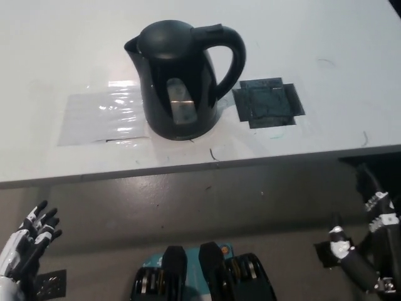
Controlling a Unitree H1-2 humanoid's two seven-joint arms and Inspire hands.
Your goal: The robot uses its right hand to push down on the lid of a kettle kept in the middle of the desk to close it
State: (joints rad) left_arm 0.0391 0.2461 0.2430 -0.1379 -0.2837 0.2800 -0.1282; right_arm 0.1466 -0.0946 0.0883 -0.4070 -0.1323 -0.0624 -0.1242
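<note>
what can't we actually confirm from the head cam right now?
- Kettle lid: looks down, but latching can't be judged from the steep top view.
- Kettle contents: window glares.
- Right hand: low at bottom right, partly cut by the frame edge.
- Left hand: bottom left, wrist cropped.

Single head view, steeply downward, over desk (326,37) front edge; moderately near.

Glossy black plastic kettle (180,78) on a smooth matt white desk (338,37) with shiny clear tape (100,116).
</note>
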